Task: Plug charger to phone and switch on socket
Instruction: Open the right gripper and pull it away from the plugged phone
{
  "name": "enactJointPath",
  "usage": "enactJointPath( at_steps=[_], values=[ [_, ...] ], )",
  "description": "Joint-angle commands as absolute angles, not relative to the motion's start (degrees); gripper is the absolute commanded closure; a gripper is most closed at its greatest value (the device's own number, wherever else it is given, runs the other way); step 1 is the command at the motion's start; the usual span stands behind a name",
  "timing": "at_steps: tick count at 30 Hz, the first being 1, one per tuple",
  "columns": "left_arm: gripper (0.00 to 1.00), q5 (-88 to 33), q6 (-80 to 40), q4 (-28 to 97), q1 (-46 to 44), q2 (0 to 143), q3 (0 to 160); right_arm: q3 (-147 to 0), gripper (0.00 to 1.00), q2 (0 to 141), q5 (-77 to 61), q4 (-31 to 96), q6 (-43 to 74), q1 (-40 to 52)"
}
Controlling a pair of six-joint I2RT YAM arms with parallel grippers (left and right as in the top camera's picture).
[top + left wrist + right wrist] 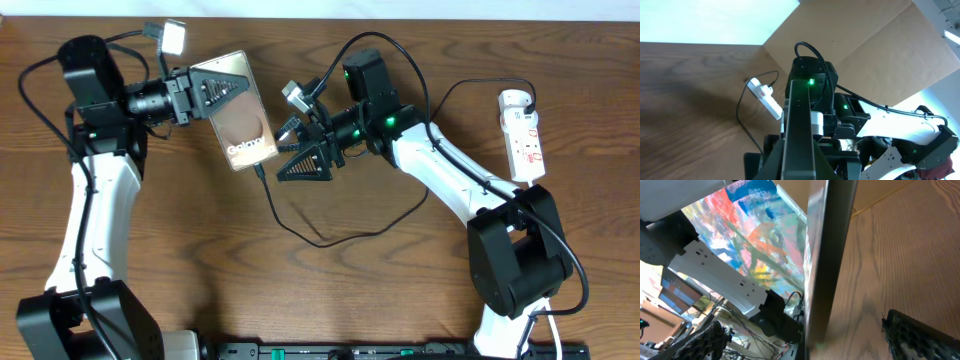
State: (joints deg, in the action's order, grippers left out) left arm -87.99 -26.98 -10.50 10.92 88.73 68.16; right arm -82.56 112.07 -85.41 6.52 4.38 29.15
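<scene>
Right claw [285, 150], seen from overhead, stood with its jaws apart and nothing in them, just beside the lower end of the phone [240, 120]. There the small tip of the charger [320, 238] met the phone's edge; the tip looked seated, though it was too small to be sure. Across the phone from it, the left claw [222, 90] was clamped on the phone's upper end. The charger's cable looped below the right claw and ran behind that arm to the socket [523, 135], which lay on the table [400, 300] well apart from both claws. From the left wrist, the phone [799, 130] rose edge-on out of the left claw, with the socket [765, 97] far beyond it. From the right wrist, the phone's edge [832, 255] stood between that claw's fingers [920, 335], which were spread wide and did not appear to touch it. By my reading the plugging step was at its end; the next move called for the right claw to travel to the socket's switch and press it.
</scene>
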Motion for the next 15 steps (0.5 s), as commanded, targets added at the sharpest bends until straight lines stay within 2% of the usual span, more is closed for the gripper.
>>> enactJointPath(
  at_steps=[1, 4, 7, 11, 15],
  values=[
    [0.93, -90.0, -26.9, -10.8, 13.5, 88.4, 68.5, -83.7, 0.01, 111.0, -83.6, 8.0, 4.3, 28.5],
    [0.93, -89.7, -28.4, -10.8, 15.6, 88.4, 68.5, -83.7, 0.01, 111.0, -76.4, 12.6, 4.3, 27.5],
    [0.93, -87.3, -29.0, -8.3, 17.4, 88.4, 68.5, -83.7, 0.01, 111.0, -63.2, 20.1, 4.9, 26.1],
    [0.93, -78.0, -27.5, 1.3, 18.6, 88.4, 68.5, -83.7, 0.01, 111.0, -47.0, 28.2, 8.0, 24.3],
    [0.93, -66.4, -20.4, 14.5, 17.7, 88.4, 68.5, -83.7, 0.01, 111.0, -37.8, 33.1, 9.7, 22.5]
  ],
)
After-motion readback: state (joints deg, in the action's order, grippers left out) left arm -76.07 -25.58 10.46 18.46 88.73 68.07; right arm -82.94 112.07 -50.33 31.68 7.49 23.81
